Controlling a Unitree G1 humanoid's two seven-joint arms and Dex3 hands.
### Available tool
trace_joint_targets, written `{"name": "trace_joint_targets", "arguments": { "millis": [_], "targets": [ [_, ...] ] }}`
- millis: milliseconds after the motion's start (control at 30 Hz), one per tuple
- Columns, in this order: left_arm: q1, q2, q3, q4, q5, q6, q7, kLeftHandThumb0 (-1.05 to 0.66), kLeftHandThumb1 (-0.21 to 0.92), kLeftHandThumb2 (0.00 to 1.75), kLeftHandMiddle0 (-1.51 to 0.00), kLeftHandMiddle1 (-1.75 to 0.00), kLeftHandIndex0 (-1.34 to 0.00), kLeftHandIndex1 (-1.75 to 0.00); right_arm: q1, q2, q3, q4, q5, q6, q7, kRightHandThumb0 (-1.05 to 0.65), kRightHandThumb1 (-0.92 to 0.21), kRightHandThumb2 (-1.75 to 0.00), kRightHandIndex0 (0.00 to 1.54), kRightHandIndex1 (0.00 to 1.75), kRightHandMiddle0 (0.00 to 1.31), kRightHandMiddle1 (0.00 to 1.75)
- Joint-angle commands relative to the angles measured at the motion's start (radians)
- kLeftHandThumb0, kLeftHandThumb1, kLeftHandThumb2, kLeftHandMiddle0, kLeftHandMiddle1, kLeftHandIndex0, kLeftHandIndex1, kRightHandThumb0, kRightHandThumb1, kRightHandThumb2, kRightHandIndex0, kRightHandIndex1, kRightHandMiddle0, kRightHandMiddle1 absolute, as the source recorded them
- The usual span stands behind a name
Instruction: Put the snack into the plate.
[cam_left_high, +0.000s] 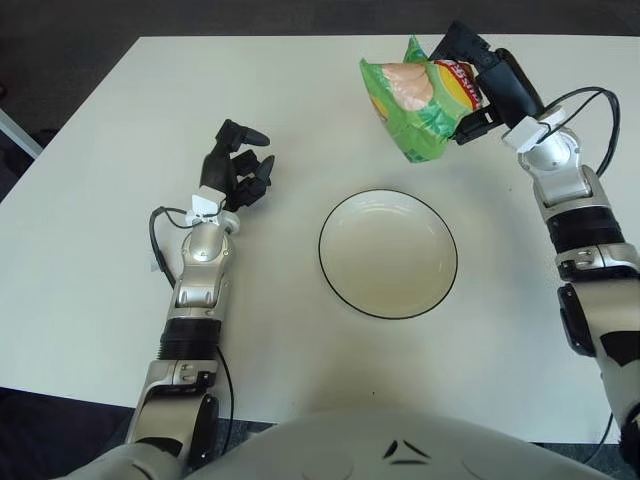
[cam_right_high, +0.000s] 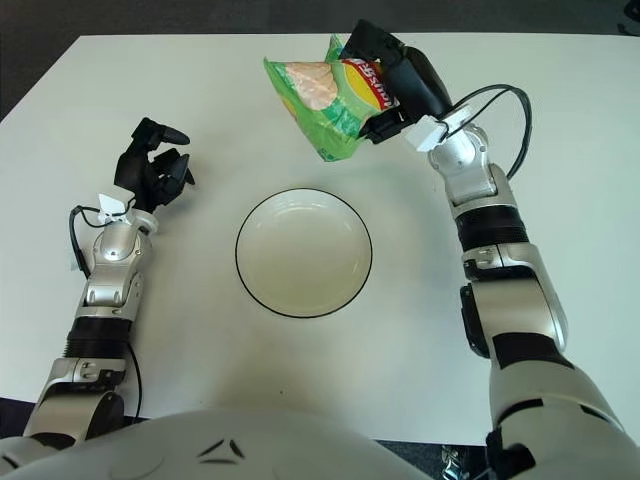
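A humanoid robot's right robot hand (cam_left_high: 478, 85) pinches one end of a green snack bag (cam_left_high: 410, 98), holding it above the white bench (cam_left_high: 100, 150), beyond the far rim of the plate (cam_left_high: 388, 254) and slightly to its right. The bag hangs out to the left of the fingers, tilted, its free end nearest the middle of the bench; it appears clear of the surface, though how high cannot be told. The white plate with its dark rim sits at the centre of the bench, nothing in it. The left robot hand (cam_left_high: 240, 168) shows to the left of the plate, well apart from it, fingers loosely curled and holding nothing. The carry looks to be in hand: the bag is gripped and raised, but not yet over the plate. The next move likely calls for bringing the arm in toward the robot's body until the bag hangs over the plate's middle, lowering it, and only then loosening the grip, since a light bag released early could slide off the rim.
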Motion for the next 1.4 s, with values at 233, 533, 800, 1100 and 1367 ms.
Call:
{"name": "trace_joint_targets", "arguments": {
  "millis": [233,533,800,1100,1367],
  "targets": [
    [0.096,-0.034,-0.006,0.083,-0.003,-0.004,0.005,-0.35,0.92,0.37,-0.9,-1.75,-0.36,-1.59,0.113,0.005,-0.008,-0.285,0.038,0.086,0.125,0.0,-0.3,-1.34,0.6,1.75,0.42,1.74],
    [0.093,-0.033,-0.005,0.086,-0.002,-0.006,0.005,-0.35,0.92,0.37,-0.89,-1.75,-0.35,-1.6,0.132,0.006,0.02,-0.287,0.04,-0.054,0.187,0.0,-0.29,-1.36,0.61,1.75,0.42,1.75],
    [0.092,-0.031,-0.005,0.09,-0.001,-0.01,0.004,-0.35,0.92,0.38,-0.9,-1.75,-0.35,-1.6,0.166,-0.003,0.073,-0.346,0.212,0.033,0.38,0.0,-0.3,-1.34,0.6,1.75,0.41,1.75],
    [0.092,-0.03,-0.005,0.093,-0.001,-0.014,0.003,-0.35,0.92,0.38,-0.9,-1.75,-0.35,-1.6,0.19,0.012,0.067,-0.362,0.252,0.013,0.462,0.0,-0.36,-1.26,0.56,1.72,0.38,1.75],
    [0.089,-0.029,-0.006,0.092,0.0,-0.01,0.004,-0.35,0.92,0.38,-0.9,-1.75,-0.35,-1.6,0.2,0.001,0.071,-0.383,0.272,-0.003,0.517,0.0,-0.34,-1.28,0.56,1.7,0.42,1.75]
  ]
}}
